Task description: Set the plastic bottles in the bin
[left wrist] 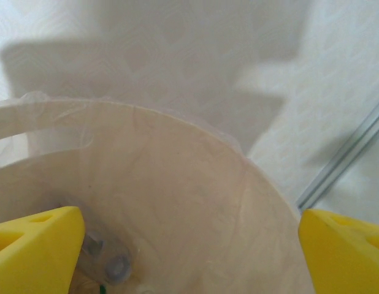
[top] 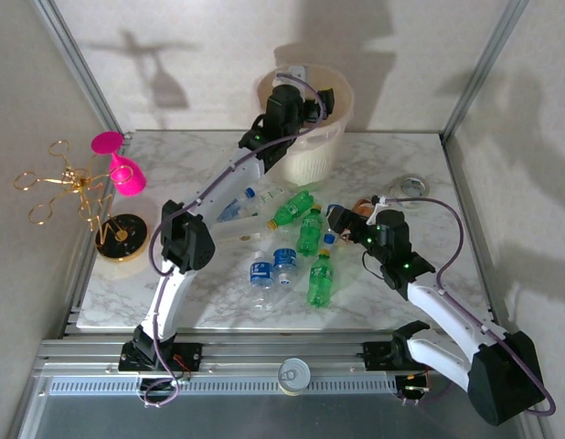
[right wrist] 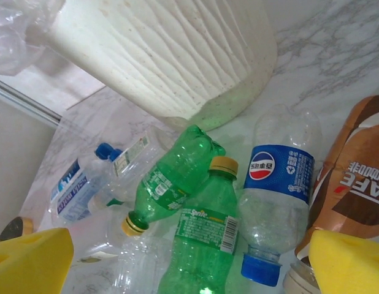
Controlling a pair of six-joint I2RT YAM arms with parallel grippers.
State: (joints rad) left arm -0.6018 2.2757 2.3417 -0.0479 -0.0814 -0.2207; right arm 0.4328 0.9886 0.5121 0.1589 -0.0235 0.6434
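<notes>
Right now your left end effector (top: 307, 102) hangs over the mouth of the bin (top: 312, 157), which stands at the far edge of the table (top: 173, 297). In the left wrist view its yellow fingers (left wrist: 36, 245) stand wide apart with nothing between them. Below them you look down the bag-lined inner wall. Something clear lies at the bottom, too blurred to name.

Your right end effector (right wrist: 189, 260) sits low over the table at the right side of the bottle cluster, spread wide and empty. Just ahead of it, a Pepsi bottle (right wrist: 280, 184), clear with a blue label, lies with its blue cap toward the camera. It touches a Sprite bottle (right wrist: 202, 236) on its left, whose yellow cap points away. A second green bottle (right wrist: 174, 174) lies slanted beside that, base near the foot of the bin and yellow cap toward you. A brown coffee bottle (right wrist: 355, 171) lies by the right finger, and a blue-capped clear bottle (right wrist: 79, 190) lies farther left.

From above, you can see these bottles loose on the middle of the table between the two arms, all outside the bin. Among them is a pair of blue-labelled bottles (top: 261, 273) side by side, with a lone green bottle (top: 321, 280) toward the near edge. Well apart on the left stand a pink goblet (top: 124, 171) and a gold wire stand (top: 68, 187).
</notes>
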